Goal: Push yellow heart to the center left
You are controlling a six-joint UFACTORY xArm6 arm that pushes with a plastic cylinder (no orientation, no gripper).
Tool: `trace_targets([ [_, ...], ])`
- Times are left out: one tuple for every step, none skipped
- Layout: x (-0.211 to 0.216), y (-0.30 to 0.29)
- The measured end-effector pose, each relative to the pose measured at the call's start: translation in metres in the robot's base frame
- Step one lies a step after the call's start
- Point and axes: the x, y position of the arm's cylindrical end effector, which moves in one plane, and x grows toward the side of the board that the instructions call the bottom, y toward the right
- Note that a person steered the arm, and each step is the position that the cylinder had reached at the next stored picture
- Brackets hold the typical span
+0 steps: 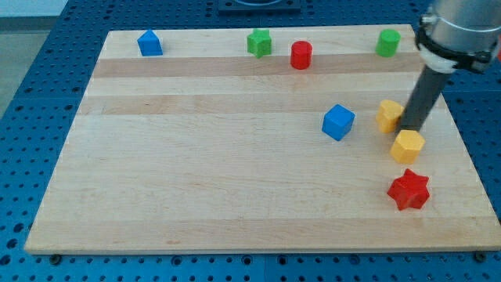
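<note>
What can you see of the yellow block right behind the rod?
The yellow block sits on the wooden board toward the view's right, just right of the blue cube with a gap between them. It looks like solid, matte painted material. Its right side is hidden behind my tip, so the heart outline can't be confirmed. My tip appears to touch or nearly touch it. A second yellow block, hexagonal-looking, lies just below my tip.

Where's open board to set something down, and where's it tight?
Free: the whole stretch left of the blue cube, below the top row of blue block, green star, red cylinder, green block. Crowded: the right side, where my tip sits between the yellow heart and yellow hexagon, red star just below.
</note>
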Motion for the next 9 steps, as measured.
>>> trace_targets([
  [-0.007,-0.016],
  [-0.025,-0.017],
  [-0.052,-0.017],
  [-0.079,-0.017],
  [-0.103,-0.023],
  [-0.105,-0.043],
  [-0.1,-0.045],
  [-0.091,-0.047],
  [-0.083,-0.048],
])
